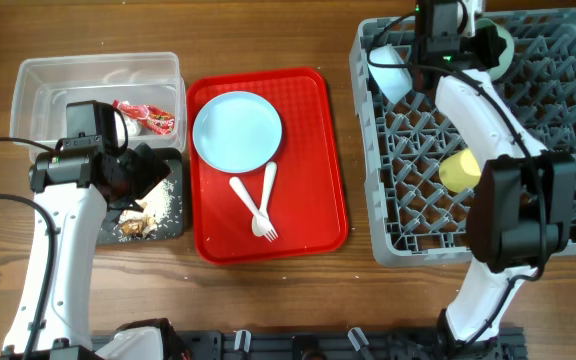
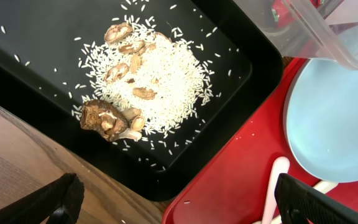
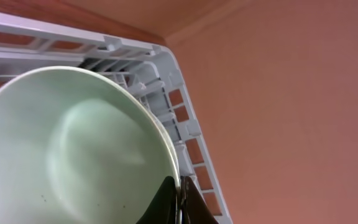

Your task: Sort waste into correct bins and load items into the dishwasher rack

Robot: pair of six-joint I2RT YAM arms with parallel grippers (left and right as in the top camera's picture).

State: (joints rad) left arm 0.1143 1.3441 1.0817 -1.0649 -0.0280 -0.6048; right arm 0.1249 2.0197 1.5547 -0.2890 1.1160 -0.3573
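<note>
Pale-green round bowl (image 3: 73, 155) pinched at rim by right gripper (image 3: 179, 202), tilted, likely for slotting at far side of grey plastic grid rack (image 3: 173, 68) | left gripper (image 2: 188, 208) spread wide, empty, over beige food scraps (image 2: 110, 118) in near-left black tray (image 2: 36, 43)

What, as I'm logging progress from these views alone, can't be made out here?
Overhead: the left arm covers part of the black tray.
Overhead: the right arm hides part of the yellow cup and the white bowl.
Right wrist: the right tool, on the green bowl rim, is cut off by the bottom edge.
Overhead: the wrapper print is too small.
</note>
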